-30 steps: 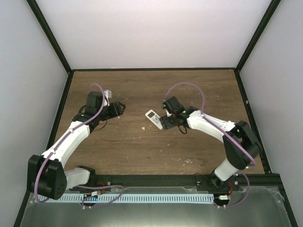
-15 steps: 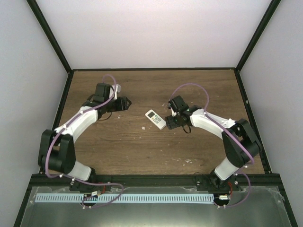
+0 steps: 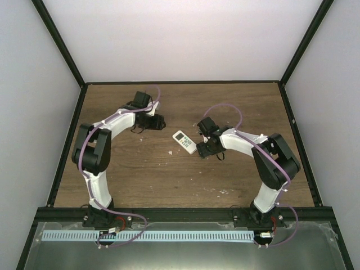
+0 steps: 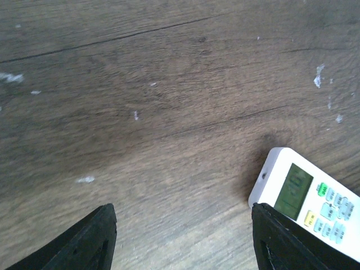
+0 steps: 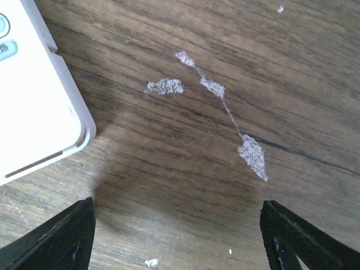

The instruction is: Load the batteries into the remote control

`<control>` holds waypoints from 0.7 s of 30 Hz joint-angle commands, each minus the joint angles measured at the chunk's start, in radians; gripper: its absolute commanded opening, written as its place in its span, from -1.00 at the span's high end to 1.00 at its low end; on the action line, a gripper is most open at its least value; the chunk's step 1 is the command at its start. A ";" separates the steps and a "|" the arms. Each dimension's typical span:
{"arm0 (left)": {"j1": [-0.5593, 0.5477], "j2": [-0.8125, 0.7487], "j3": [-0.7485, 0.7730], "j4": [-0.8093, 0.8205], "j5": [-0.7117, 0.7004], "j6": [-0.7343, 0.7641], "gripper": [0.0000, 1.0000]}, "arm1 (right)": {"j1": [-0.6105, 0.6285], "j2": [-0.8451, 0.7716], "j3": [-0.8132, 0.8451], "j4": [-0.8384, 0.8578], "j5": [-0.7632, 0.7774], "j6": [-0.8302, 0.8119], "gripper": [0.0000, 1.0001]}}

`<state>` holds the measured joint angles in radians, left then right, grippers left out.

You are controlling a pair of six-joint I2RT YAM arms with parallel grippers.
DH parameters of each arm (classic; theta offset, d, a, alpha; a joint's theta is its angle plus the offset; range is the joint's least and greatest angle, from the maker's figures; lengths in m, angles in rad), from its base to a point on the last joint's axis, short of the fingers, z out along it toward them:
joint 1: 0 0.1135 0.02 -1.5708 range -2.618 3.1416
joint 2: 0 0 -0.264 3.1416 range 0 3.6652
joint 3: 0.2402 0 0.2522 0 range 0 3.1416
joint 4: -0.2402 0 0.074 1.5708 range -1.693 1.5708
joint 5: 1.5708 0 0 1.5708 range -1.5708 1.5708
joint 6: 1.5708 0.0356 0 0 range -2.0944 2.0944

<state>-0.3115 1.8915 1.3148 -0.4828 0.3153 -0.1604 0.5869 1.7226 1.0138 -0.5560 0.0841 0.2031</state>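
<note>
The white remote control [image 3: 184,142] lies face up on the wooden table near its middle, with its screen and buttons showing. My left gripper [image 3: 158,122] is open and empty, a little to the left of and beyond the remote. In the left wrist view the remote [image 4: 310,203] lies beside my right-hand finger [image 4: 284,242], and the gripper [image 4: 180,243] is over bare wood. My right gripper [image 3: 202,148] is open and empty just to the right of the remote. In the right wrist view the gripper [image 5: 177,239] is over bare wood and the remote's corner [image 5: 34,107] is at the upper left. No batteries show in any view.
The wooden table [image 3: 169,180] is ringed by a black frame and white walls. White scuff marks [image 5: 247,151] dot the wood, and a small white speck [image 3: 171,152] lies near the remote's front.
My left arm has swung away from the left side, farther back and to the right, bringing its gripper close to the remote. My right gripper has stayed beside the remote.
</note>
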 commanded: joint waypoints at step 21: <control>-0.118 0.255 0.238 -0.175 -0.092 0.120 -0.35 | 0.005 0.080 0.080 0.017 0.012 0.012 -0.60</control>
<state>-0.4053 2.1101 1.5227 -0.6376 0.2356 -0.0666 0.5869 1.7733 1.0576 -0.5503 0.0925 0.2073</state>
